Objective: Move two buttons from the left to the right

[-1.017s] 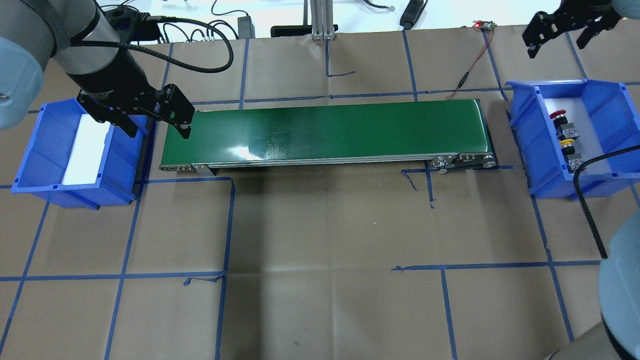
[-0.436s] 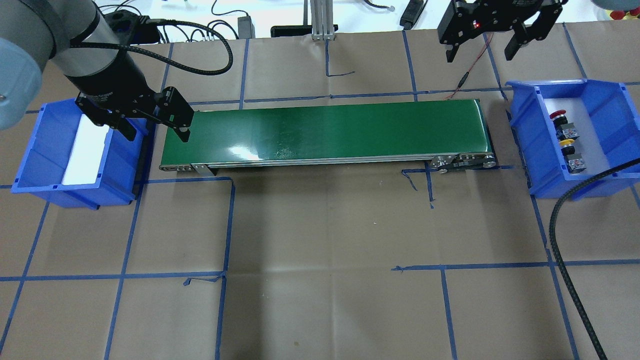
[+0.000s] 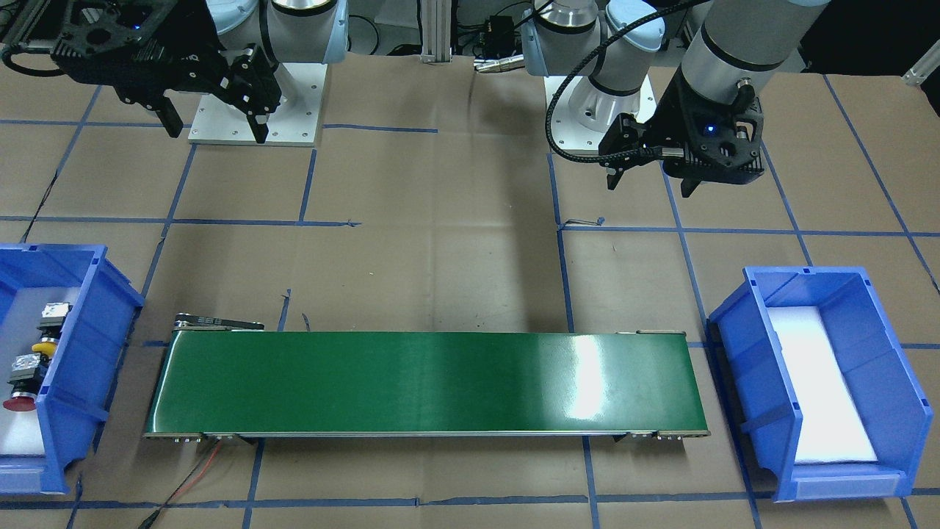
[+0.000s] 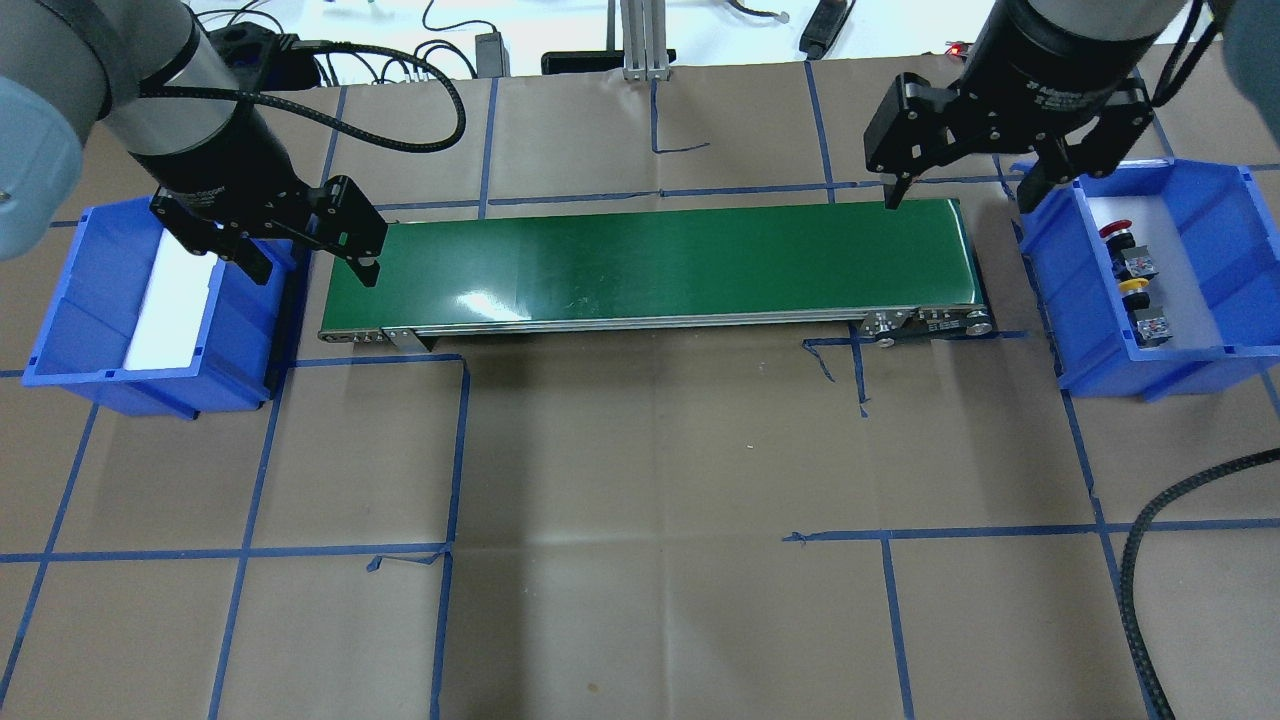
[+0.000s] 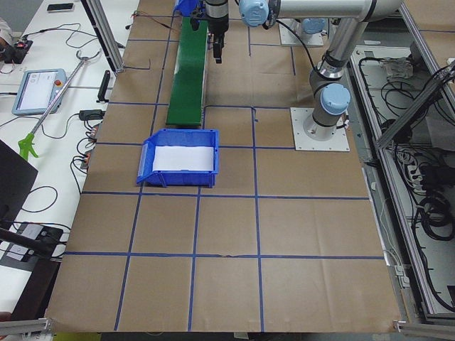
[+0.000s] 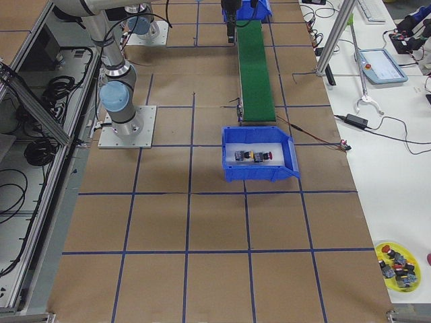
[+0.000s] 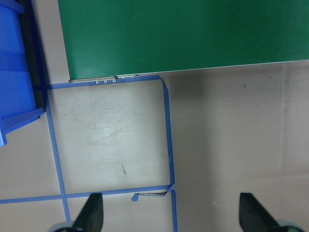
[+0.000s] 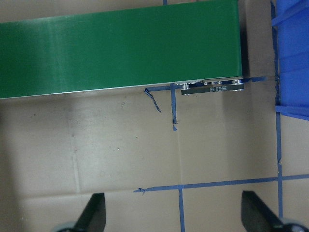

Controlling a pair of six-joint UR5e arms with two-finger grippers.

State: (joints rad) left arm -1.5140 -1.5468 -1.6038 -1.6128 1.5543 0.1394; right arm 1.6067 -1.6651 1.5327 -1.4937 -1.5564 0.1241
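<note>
- Sitting in the right bin [image 4: 1062,300]: red button [image 4: 1128,252] and yellow button [image 4: 1140,303], both on the outboard side of the right gripper [image 4: 960,190] and lower than it.
- Both lie on their sides on the bin's white liner [image 4: 1185,270], in one row. Red is farther from the robot than yellow. Can't tell if they touch.
- Look: mushroom cap, black body, grey-white rear block on each.
- Bin's blue wall stands between the right gripper and the buttons.
- Right gripper: jaws spread wide, nothing between them. It hangs high, over bare table on the robot's side of the conveyor belt [image 4: 650,260]; both fingers short of the belt and the bin.
- Thin red-black wire [image 4: 940,150] runs on the table just beyond the belt, on the far side from the robot.
- Black cable [image 4: 1150,540] loops over the table [image 4: 650,480] on the robot side of the bin.
- Left gripper [image 4: 315,270]: also spread and holding nothing, at the belt's other end. Both fingers over bare table on the robot's side of the belt.
- Yellow dish [image 6: 397,259] with spare buttons sits well off to the side, seen in the exterior right view.
</note>
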